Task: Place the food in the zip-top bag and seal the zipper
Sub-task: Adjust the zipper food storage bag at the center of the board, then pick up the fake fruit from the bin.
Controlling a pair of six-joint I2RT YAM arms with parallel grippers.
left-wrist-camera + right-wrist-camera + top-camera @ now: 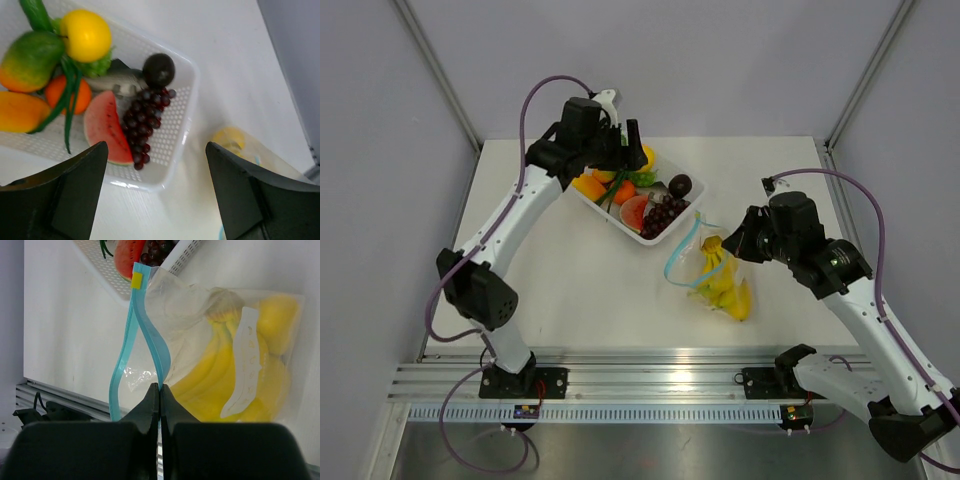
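The right end effector point(160, 390) is pressed together on the zipper point(150, 335), apparently on one lip only. The other lip bows away, so the mouth gapes. Sliding along the strip from here could drag the whole bag point(200, 315), because nothing anchors it. The left end effector point(155, 155) is spread and empty over the tray point(185, 125) near the far edge. If the lips stay apart they may not mate, and lifting the mouth further could let the food point(225, 385) slip out.

The bag is thin, crinkled and clear, with a narrow light-blue strip. The food inside is glossy yellow, with curved bananas and rounder pieces. The bag hangs from the right end effector right of centre, just beside the tray's near corner.
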